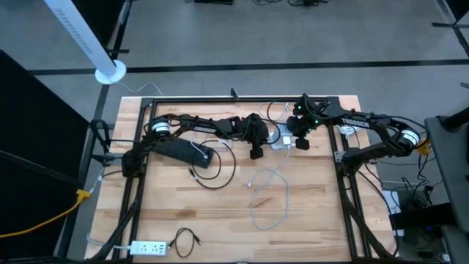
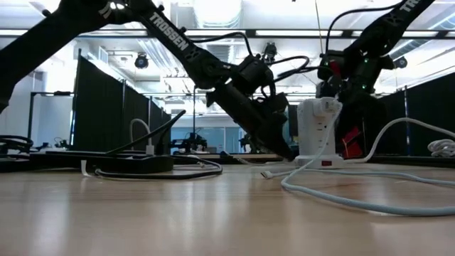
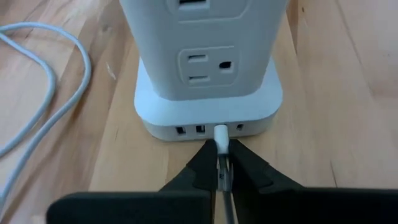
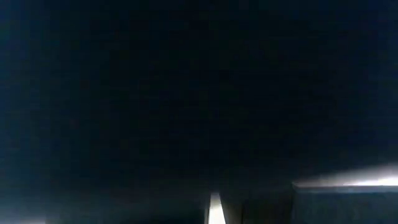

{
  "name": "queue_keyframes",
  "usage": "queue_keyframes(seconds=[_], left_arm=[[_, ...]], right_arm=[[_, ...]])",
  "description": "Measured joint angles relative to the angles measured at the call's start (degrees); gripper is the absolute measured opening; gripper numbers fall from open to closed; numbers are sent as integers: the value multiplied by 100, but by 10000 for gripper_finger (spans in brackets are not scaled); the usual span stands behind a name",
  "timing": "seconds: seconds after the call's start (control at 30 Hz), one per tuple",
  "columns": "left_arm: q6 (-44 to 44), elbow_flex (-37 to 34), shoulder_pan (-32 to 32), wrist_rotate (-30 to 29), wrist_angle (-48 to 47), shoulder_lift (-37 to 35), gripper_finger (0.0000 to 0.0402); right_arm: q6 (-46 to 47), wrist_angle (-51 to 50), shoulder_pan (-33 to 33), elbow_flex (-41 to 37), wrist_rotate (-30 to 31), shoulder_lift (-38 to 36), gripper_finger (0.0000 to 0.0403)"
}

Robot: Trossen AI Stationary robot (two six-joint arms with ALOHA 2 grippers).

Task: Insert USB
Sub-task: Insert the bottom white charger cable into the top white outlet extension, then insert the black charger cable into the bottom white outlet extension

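Low over the wooden counter (image 1: pixel 220 213), the left claw (image 3: pixel 221 163) was clamped on the white USB plug (image 3: pixel 221 133), its fingers (image 3: pixel 202 163) pinched together on either side of it. The plug's tip sat at the row of USB ports in the base of the white power tower (image 3: pixel 208 68), beside two free ports; how deep it sat could not be told. The right claw (image 1: pixel 300 139) was at the tower's other side, fingers together, its wrist view dark. A white cable (image 1: pixel 267 194) lay looped nearby.
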Motion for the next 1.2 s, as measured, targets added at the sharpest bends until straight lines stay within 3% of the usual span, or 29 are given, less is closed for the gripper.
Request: queue_keyframes(seconds=[0.27,0.37,0.57,0.73,0.9,1.07,1.2], left_arm=[[-11,0,0,4,-389,-228,103],[10,-2,2,1,-979,-435,146],[251,-2,9,-25,-2263,-1324,211],[-312,-4,-19,-12,-3311,-2280,233],[-1321,-10,-101,31,-4049,-3194,233],[-2354,-16,-388,87,-4518,-3870,217],[-3081,-35,-772,67,-4977,-4230,203]], right_arm=[[19,-520,21,403,363,-242,0],[-8,-880,23,606,681,-355,0],[279,-1527,19,1335,840,-744,0],[877,-1994,32,2321,794,-1027,0],[1617,-1947,53,3082,154,-1279,0],[2136,-1855,147,3128,-866,-1441,0],[2309,-1898,644,3097,-1440,-1476,0]])
